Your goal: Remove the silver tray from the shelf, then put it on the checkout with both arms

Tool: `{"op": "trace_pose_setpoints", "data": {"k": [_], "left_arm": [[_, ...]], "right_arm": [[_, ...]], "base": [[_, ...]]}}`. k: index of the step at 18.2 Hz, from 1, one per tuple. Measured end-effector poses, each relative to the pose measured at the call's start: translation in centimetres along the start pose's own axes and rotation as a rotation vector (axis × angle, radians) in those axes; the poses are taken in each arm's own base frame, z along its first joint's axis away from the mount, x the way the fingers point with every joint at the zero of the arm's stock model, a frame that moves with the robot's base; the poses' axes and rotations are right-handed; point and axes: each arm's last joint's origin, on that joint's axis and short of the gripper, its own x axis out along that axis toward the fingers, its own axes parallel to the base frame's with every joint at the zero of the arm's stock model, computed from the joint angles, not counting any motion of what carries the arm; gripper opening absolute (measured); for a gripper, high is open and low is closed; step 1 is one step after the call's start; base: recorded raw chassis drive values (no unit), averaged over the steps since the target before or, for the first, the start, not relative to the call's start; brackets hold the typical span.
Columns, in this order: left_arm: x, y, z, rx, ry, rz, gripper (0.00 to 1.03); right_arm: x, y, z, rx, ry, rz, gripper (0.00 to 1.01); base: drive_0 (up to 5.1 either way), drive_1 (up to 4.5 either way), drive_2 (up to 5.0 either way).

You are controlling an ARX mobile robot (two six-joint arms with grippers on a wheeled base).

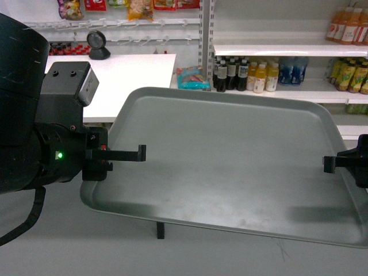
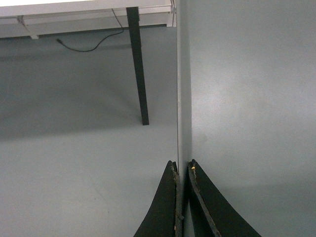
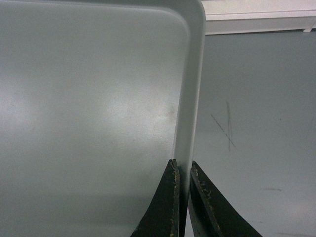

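Note:
The silver tray (image 1: 230,155) hangs level in the air over the grey floor, held at both short ends. My left gripper (image 1: 141,153) is shut on its left rim; the left wrist view shows both fingers (image 2: 170,197) pinching the thin edge of the tray (image 2: 247,98). My right gripper (image 1: 328,164) is shut on the right rim, and in the right wrist view it (image 3: 181,165) clamps the raised rim of the tray (image 3: 89,98) about midway along the short end. The white checkout (image 1: 132,75) with its black scanner (image 1: 99,45) stands behind, at the far left.
White shelf boards (image 1: 276,50) with bottles and drinks stand at the back right. A black checkout leg (image 2: 138,74) and a loose cable (image 2: 89,47) show below the counter. Hanging snack packs (image 1: 141,8) line the wall behind the checkout.

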Motion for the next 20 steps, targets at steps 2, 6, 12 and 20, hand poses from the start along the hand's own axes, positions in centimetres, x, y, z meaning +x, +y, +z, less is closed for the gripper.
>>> {"op": "trace_pose_setpoints", "data": {"k": [2, 6, 12, 20], "left_arm": [[0.0, 0.0, 0.0, 0.0, 0.0, 0.0, 0.03], [0.0, 0.0, -0.01, 0.001, 0.001, 0.001, 0.03], [0.0, 0.0, -0.02, 0.001, 0.002, 0.001, 0.03], [0.0, 0.0, 0.0, 0.001, 0.0, 0.0, 0.03]], "right_arm": [[0.0, 0.01, 0.01, 0.0, -0.001, 0.001, 0.03], [0.0, 0.03, 0.01, 0.0, -0.001, 0.001, 0.03], [0.0, 0.01, 0.0, 0.0, 0.0, 0.001, 0.03], [0.0, 0.04, 0.01, -0.001, -0.001, 0.001, 0.03]], "base": [[-4.9, 2.51, 2.5], [-5.0, 2.45, 2.5], [-5.0, 2.46, 2.5], [-5.0, 2.46, 2.5]]}}
